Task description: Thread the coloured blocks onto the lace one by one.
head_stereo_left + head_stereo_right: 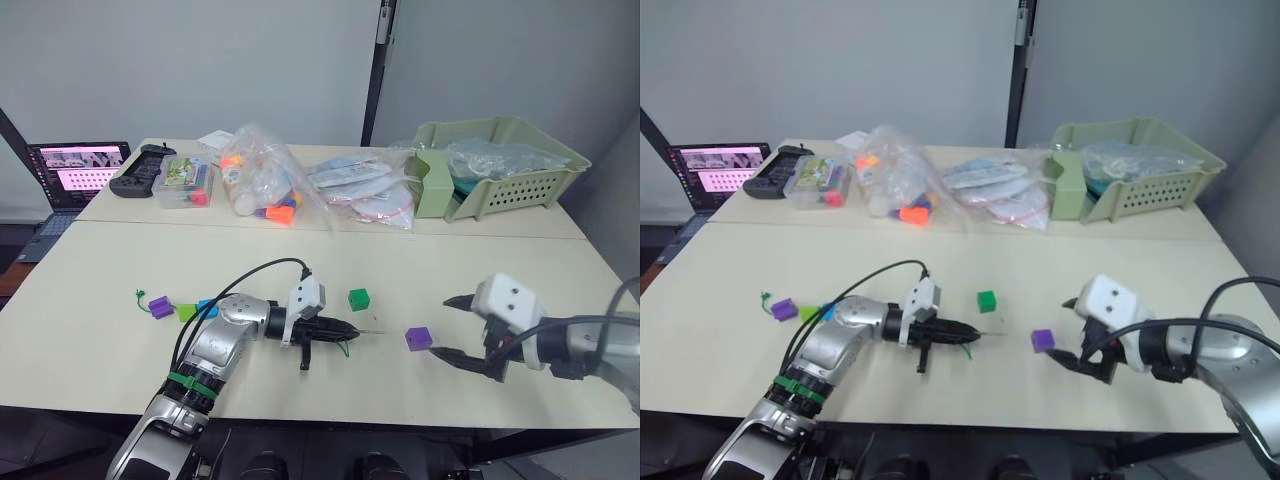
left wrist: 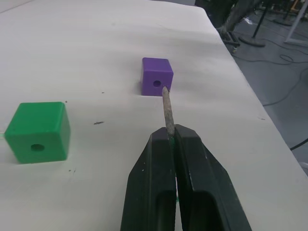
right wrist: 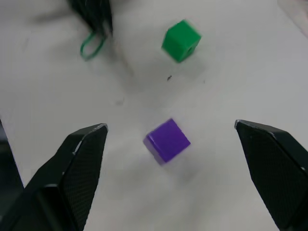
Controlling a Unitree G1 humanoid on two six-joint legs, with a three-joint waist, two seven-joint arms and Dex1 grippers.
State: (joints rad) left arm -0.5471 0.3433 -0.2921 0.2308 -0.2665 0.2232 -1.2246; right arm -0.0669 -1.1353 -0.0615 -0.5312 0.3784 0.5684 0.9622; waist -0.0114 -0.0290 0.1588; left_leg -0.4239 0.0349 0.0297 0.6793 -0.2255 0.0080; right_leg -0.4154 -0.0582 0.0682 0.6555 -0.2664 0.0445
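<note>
**Getting the purple block onto the string**

From the head camera, the left gripper [image 1: 340, 328] lay low on the table [image 1: 420, 265], squeezed shut on the string [image 1: 346, 346]. The string's stiff tip [image 1: 372, 332] stuck out toward the right. A little way past the tip sat a purple block [image 1: 419, 338]. A green block [image 1: 358, 298] sat just behind the left gripper. Far off to the left, another purple block [image 1: 159, 306], a lime block [image 1: 186, 312] and a blue block [image 1: 206, 306] were bunched together, and the green line at that end looked like the string's knotted end. The right gripper [image 1: 458, 328] was wide open, right beside the near purple block, not touching it.

In the left wrist camera, the two black fingers [image 2: 195, 178] were pressed together on the string. The tip [image 2: 168, 109] pointed almost straight at the hole in the purple block [image 2: 157, 77]. The green block [image 2: 37, 131] was off to one side, and its hole faced the camera.

In the right wrist camera, the open fingers [image 3: 72, 168] stood on both sides of the purple block [image 3: 167, 140], with lots of room.

To do this step well, I think the right gripper should close softly on the block's flat sides and leave the hole free. It should hold the block steady. Then the tip can slide slowly into the hole. If the block turns, the tip will miss.
</note>
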